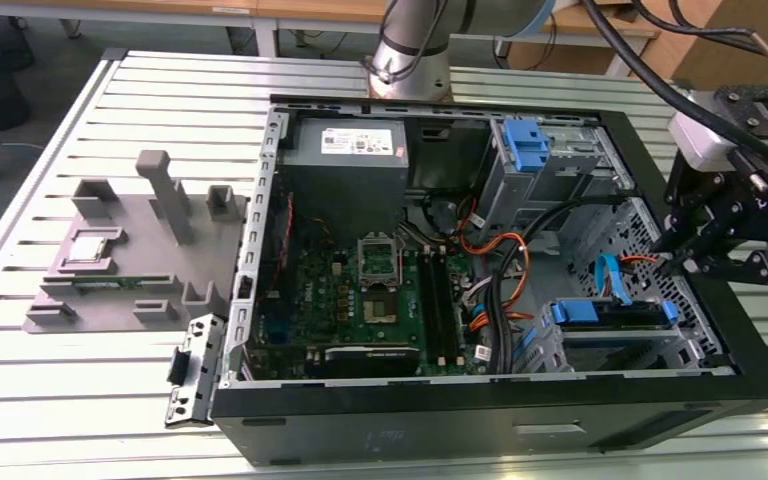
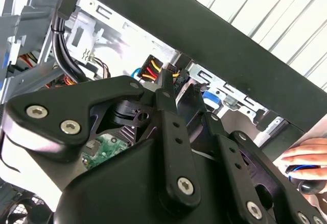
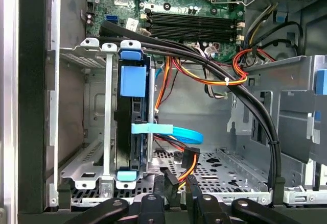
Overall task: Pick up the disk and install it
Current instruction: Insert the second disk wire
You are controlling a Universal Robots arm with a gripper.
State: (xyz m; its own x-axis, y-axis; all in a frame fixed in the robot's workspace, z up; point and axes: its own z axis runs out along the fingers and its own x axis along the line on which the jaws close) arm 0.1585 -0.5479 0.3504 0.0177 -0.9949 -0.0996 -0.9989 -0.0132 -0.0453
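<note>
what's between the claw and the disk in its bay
In the first wrist view, a connector on red, yellow and black wires and a light blue flat cable lie between the claw and the disk seated in its bay.

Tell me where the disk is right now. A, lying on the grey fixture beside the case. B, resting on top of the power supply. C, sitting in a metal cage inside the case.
C: in the first wrist view the disk, with its blue rails, sits in the metal cage inside the case.
</note>
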